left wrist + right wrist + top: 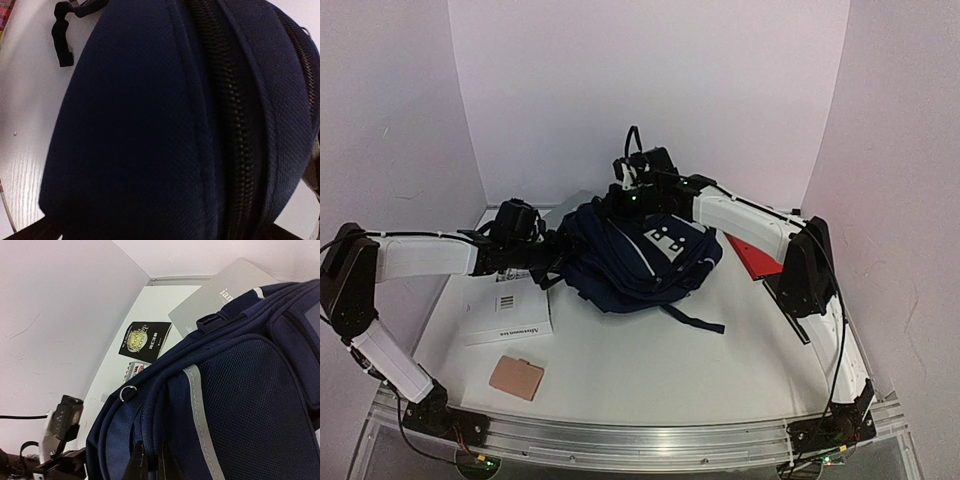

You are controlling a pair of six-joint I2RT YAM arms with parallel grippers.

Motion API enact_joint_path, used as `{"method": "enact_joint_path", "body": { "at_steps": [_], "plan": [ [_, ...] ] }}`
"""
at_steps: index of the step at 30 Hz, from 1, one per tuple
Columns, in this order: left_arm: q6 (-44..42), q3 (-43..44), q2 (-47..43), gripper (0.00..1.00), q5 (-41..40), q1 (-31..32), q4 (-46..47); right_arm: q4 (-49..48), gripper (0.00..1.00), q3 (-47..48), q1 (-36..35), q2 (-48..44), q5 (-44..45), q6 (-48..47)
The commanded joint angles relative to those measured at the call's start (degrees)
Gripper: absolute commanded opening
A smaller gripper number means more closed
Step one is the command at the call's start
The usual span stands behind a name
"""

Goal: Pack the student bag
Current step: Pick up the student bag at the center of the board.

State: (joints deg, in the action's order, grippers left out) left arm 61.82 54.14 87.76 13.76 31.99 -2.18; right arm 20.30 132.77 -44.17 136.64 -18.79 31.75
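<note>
Pale lilac walls close in a white counter point(650, 360), and the student bag point(640, 255) lies slumped toward its far middle, between the two arms. Loose things lie outside it: a white booklet point(508, 315) and a tan card point(517, 378) at the near left, a red item point(755, 258) at the right, and a black book with a gold emblem point(145, 339) beyond the bag.

Judging by that, the packing has barely begun and the step in hand looks like getting the bag open. The zip point(235, 125) seen from the left wrist runs closed along the bag's side.

The right fingers point(150, 466) are closed tight at the bag's far top edge and seem to pinch a fold of its navy fabric. The left fingers point(557, 262) stand wide apart against the bag's left side. The fabric bulges between them, and no grip on it shows.

Next, the left fingers probably need to close on the bag's left side, while the right fingers open briefly and close again.
</note>
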Motion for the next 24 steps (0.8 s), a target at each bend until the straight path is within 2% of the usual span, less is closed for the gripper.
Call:
{"method": "enact_joint_path", "body": {
  "at_steps": [1,3,7,9,11,12,13,16,19,22,24],
  "plan": [
    [0.9,3.9,4.7,0.9,1.1,0.1,1.9,-9.5,0.0,4.0,-0.5,-3.6,0.5,2.9],
    [0.4,5.2,6.8,0.79,2.8,0.1,3.7,-9.8,0.0,4.0,-0.5,-3.6,0.0,3.3],
    [-1.5,8.1,6.8,0.36,4.4,0.1,3.8,-10.1,0.0,2.8,-0.3,-4.2,-0.8,2.2],
    [-3.1,9.7,5.1,0.2,4.0,0.1,0.9,-10.1,0.13,0.6,0.5,-5.6,-1.6,0.6],
    [-5.3,12.6,3.1,0.04,3.3,0.0,-3.8,-10.0,0.4,-2.2,1.8,-7.6,-2.9,-1.1],
    [-6.4,13.8,1.7,0.0,3.2,-0.1,-6.4,-9.9,0.6,-3.7,2.7,-9.2,-3.9,-2.3],
    [-6.9,14.7,0.7,0.0,3.6,-0.5,-7.7,-9.8,0.71,-5.5,3.7,-10.7,-5.0,-3.7],
    [-8.5,17.0,-1.1,0.0,6.5,-1.9,-10.4,-9.2,0.89,-13.1,6.7,-16.5,-9.1,-10.3],
    [-11.6,21.5,-0.9,0.0,9.2,-3.4,-15.3,-7.1,0.97,-22.5,8.5,-24.3,-14.0,-20.6],
    [-12.3,24.2,0.0,0.0,13.1,-4.8,-16.0,-1.9,0.98,-29.0,8.6,-29.5,-17.6,-31.3],
    [-12.8,26.3,1.0,0.0,15.9,-5.2,-16.3,2.4,0.98,-30.4,8.1,-30.3,-16.6,-36.7]
  ]
}}
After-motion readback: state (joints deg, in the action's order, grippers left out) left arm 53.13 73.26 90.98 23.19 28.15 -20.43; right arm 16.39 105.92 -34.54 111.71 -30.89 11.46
